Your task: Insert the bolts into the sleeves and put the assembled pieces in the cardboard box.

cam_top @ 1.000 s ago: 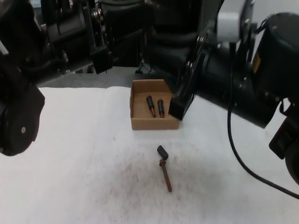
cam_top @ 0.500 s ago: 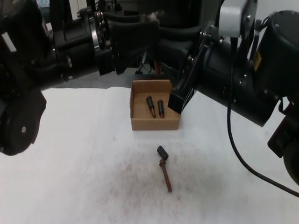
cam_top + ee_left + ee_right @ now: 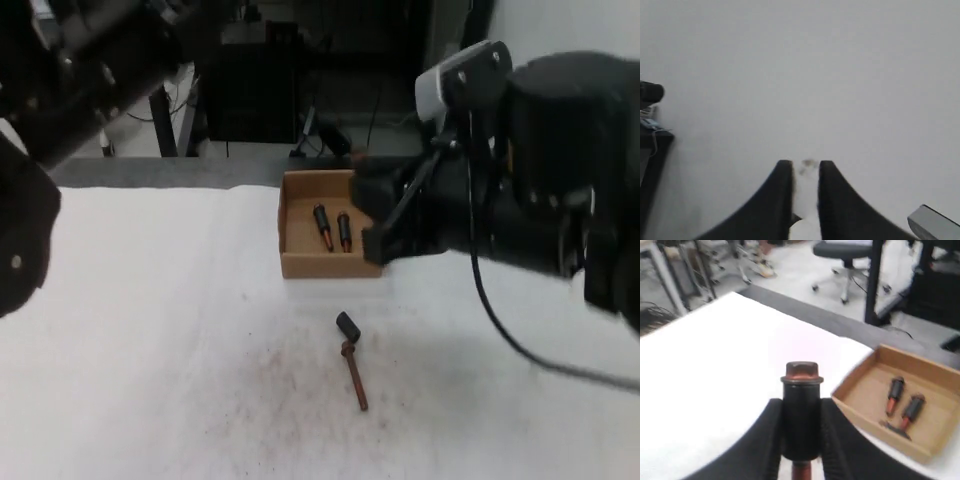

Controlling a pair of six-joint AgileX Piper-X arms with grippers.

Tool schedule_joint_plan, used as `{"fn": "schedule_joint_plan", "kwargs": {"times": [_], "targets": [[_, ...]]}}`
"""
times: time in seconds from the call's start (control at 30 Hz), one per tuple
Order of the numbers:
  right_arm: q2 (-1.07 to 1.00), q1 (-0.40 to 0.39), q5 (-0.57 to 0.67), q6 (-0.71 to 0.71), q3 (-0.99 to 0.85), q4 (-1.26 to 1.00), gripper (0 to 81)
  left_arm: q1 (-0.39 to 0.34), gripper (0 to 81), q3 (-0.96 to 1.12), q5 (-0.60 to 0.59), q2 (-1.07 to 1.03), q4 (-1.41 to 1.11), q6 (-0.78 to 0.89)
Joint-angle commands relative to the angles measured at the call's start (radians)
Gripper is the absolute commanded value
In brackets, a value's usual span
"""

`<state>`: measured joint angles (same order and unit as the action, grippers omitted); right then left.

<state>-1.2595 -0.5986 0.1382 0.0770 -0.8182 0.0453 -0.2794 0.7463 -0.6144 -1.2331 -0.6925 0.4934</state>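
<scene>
Place: a robotics lab set up in an office-like room.
Machines: a bulky black robot arm (image 3: 520, 210) trailing a thin black cable (image 3: 482, 300) hangs over the work area.
Counter: the counter lies under a white padded sheet (image 3: 150, 350), which is smudged with rust-brown stains (image 3: 290, 375) beside a long rust-brown metal bolt (image 3: 355, 378).
Furniture: a dark swivel chair on castors (image 3: 842, 248), a black upright desk frame (image 3: 871, 280) and pale metal table legs (image 3: 662, 275) stand beyond the counter.
Floor: a bare grey floor (image 3: 790, 265) has loose black cables (image 3: 651, 315) lying on it.
</scene>
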Motion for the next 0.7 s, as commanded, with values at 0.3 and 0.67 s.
{"fn": "schedule_joint_plan", "kwargs": {"times": [0.3,0.67], "targets": [[-0.566,0.175,-0.050,0.081,-0.703,0.645,0.8,0.007,0.3,0.002,0.065,0.009,0.754,-0.184],[-0.999,0.183,-0.050,0.081,-1.257,0.879,0.8,0.007,0.3,0.002,0.091,0.009,1.026,-0.371]]}}
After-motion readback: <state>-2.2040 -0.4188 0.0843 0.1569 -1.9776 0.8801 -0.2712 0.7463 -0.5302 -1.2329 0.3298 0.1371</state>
